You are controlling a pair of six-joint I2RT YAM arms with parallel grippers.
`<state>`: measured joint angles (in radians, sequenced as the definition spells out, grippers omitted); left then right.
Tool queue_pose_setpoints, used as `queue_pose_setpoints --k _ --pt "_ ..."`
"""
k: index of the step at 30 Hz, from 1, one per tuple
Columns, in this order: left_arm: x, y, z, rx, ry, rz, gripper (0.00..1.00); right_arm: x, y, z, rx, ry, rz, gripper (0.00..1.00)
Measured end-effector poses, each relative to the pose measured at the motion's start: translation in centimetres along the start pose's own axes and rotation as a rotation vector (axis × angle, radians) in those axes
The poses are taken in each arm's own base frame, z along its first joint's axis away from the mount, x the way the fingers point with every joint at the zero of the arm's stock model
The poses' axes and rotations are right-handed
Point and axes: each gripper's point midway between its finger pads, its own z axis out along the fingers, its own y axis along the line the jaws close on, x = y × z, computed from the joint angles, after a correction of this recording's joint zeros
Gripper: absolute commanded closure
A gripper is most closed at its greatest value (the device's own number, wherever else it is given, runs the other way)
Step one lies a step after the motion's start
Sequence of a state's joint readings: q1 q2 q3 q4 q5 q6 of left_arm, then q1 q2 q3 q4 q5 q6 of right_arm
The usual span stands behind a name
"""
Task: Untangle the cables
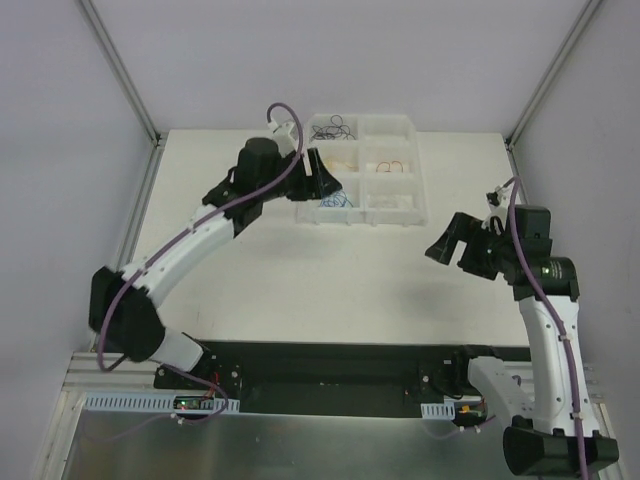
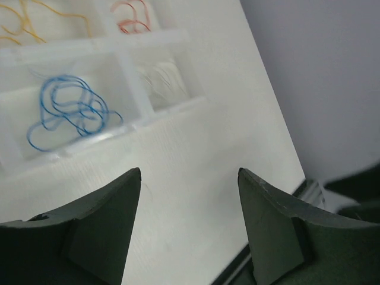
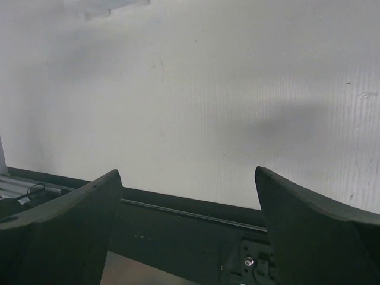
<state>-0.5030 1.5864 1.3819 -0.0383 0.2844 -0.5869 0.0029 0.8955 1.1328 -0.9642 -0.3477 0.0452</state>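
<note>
The cables lie sorted in a clear divided tray (image 1: 395, 212) at the back of the table. The blue cable (image 2: 68, 110) is coiled in a near compartment, the yellow cable (image 2: 27, 24) and the red cable (image 2: 133, 16) in compartments behind it. A dark cable (image 1: 333, 129) sits in the far left compartment. My left gripper (image 2: 189, 172) is open and empty, hovering just in front of the tray's near left corner (image 1: 318, 178). My right gripper (image 3: 187, 173) is open and empty, held above the table's right side (image 1: 443, 247), pointing down and left toward the middle.
A compartment beside the blue cable holds pale, faint strands (image 2: 163, 80). White walls with metal corner posts (image 1: 120, 65) enclose the table. A black rail (image 3: 190, 208) runs along the table's near edge by the arm bases.
</note>
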Motion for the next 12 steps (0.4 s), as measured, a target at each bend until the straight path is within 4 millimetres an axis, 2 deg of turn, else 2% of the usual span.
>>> queue_pose_setpoints --k 3,5,9,12 --pt "4.5 -3.7 -5.5 0.103 0.034 0.067 0.29 2.2 -0.7 1.1 -0.027 -0.022 0.001 0.04" --pt "6.9 -4.5 -8.3 0.147 0.046 0.084 0.25 3.6 -1.0 1.7 -0.048 -0.029 0.014 0.04" --pt "10.4 -2.2 -12.7 0.125 0.022 0.071 0.19 5.8 -1.1 3.2 -0.128 -0.066 0.037 0.04" --pt "12.2 -0.5 -14.4 0.1 -0.001 0.056 0.17 7.4 -1.5 4.4 -0.169 -0.103 0.049 0.04"
